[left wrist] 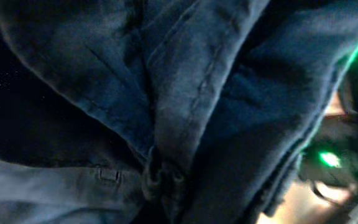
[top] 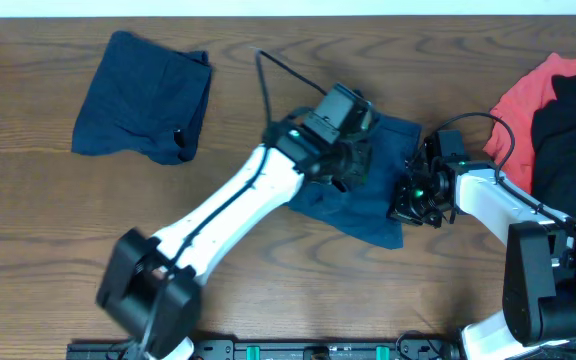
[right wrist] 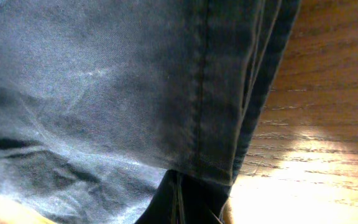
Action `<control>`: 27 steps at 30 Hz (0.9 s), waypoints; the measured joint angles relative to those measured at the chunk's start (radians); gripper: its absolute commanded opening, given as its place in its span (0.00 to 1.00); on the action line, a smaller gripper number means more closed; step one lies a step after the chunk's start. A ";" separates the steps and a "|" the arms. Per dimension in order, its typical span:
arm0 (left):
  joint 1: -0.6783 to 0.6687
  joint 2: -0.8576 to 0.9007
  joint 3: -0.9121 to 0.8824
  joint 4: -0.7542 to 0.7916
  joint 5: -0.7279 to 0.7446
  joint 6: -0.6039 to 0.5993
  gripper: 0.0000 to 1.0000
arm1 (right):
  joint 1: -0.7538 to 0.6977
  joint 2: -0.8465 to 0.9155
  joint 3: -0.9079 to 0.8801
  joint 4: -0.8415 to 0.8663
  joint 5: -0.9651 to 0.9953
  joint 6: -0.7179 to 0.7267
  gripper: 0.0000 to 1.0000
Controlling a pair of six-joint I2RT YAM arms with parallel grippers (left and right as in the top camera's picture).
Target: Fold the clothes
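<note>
Navy shorts (top: 363,215) lie crumpled mid-counter (top: 48,230), with both arms on them. Left tool (top: 353,165) is raised over the shorts' upper middle, its tips buried in a lifted fold of cloth; can't tell whether it is spread or pinching. Right tool (top: 408,195) is at the shorts' right edge, against the fabric; grip shut.

Left wrist view is all navy folds close up: a stitched seam down the middle, a buttonhole (left wrist: 107,175) low left, a green light (left wrist: 329,159) at right. In the right wrist view navy cloth with a stitched seam covers most of the frame, its edge over bare wood counter at right.

A second navy piece (top: 143,97) lies folded, well apart to the upper left of the shorts. A coral-red garment (top: 518,105) and a black garment (top: 573,120) are piled far right of the shorts, the black lying over the red.
</note>
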 measured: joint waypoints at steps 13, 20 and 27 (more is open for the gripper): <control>-0.014 0.095 0.005 0.057 -0.042 -0.001 0.57 | 0.000 0.002 0.002 -0.006 -0.001 0.000 0.02; 0.042 0.053 0.011 -0.095 -0.042 0.037 0.66 | -0.016 -0.020 0.005 -0.132 0.013 -0.018 0.08; 0.142 -0.014 0.013 -0.169 -0.019 0.044 0.75 | -0.117 -0.236 0.005 -0.262 0.084 -0.051 0.15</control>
